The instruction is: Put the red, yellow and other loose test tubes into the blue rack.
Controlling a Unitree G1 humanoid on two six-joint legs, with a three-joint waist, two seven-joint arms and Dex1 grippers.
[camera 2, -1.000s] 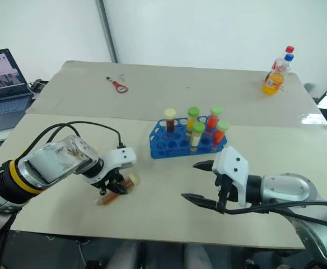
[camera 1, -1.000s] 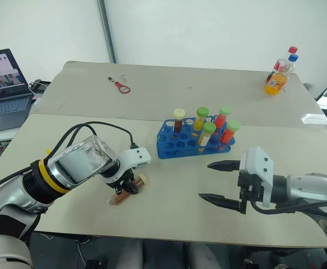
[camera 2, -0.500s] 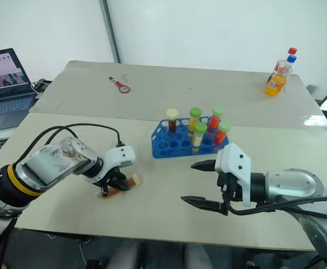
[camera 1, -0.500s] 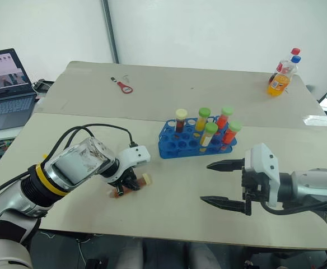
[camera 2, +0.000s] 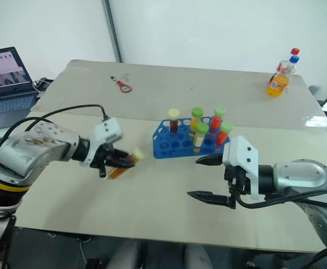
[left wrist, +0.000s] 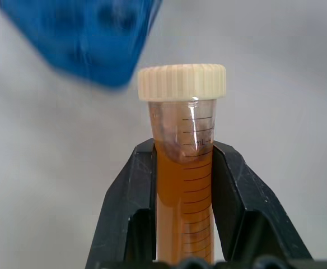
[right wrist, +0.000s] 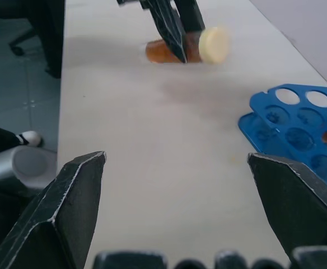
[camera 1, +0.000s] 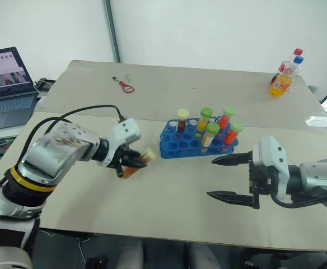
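Amber-brown tube [left wrist: 184, 185] sits clamped between left gripper [camera 1: 131, 162] fingers, beside blue rack [camera 1: 174, 147].

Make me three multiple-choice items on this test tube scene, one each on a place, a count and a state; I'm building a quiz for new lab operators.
1. Where is the soda bottle?
A. at the table's far right corner
B. inside the rack
C. beside the laptop

2. How many capped tubes stand in the blue rack?
A. two
B. five
C. eight

3. What is the left gripper doing?
A. hanging open above the rack
B. resting open on the table
C. shut on the amber tube with the pale-yellow cap

Answers:
1. A, the soda bottle stands far behind the blue rack, at the far right corner of the table.
2. B, one pale-yellow cap and four green caps rise from the rack's holes.
3. C, the left gripper has its fingers clamped on both sides of the amber tube, lifted off the table; the right gripper is open.
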